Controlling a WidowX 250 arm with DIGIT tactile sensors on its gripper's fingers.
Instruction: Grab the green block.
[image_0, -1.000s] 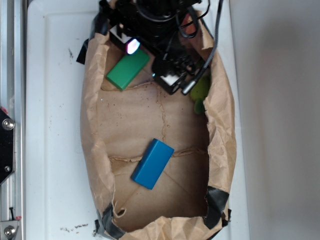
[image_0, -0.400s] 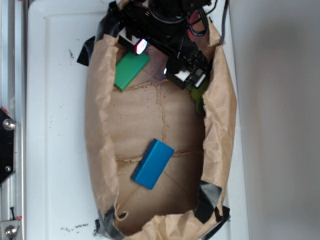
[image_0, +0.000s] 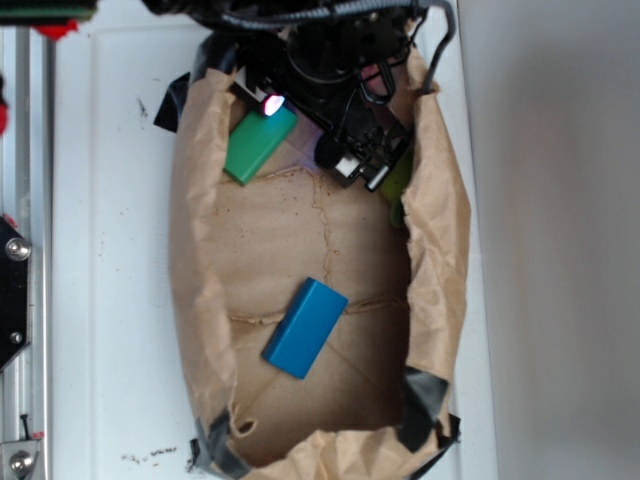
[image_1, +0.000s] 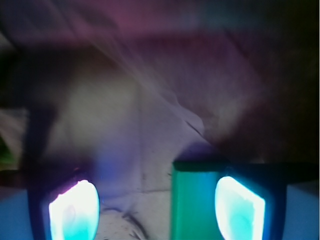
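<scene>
- End effector (image_0: 300, 120) has barely shifted sideways over the last second, still beside the plush toy (image_0: 396, 178) and near the green block (image_0: 258, 142); I judge the approach nearly lined up.
- Fingers (image_1: 74, 210) stand apart, nothing between them yet.
- Green block lies at the bag's (image_0: 190, 260) far-left end; in the wrist view it sits by the right finger, off-centre.
- Blue block (image_0: 305, 328) lies well apart.

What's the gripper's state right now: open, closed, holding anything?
Gripper: open, holding nothing; the green block sits by one lit finger, not clamped.
</scene>
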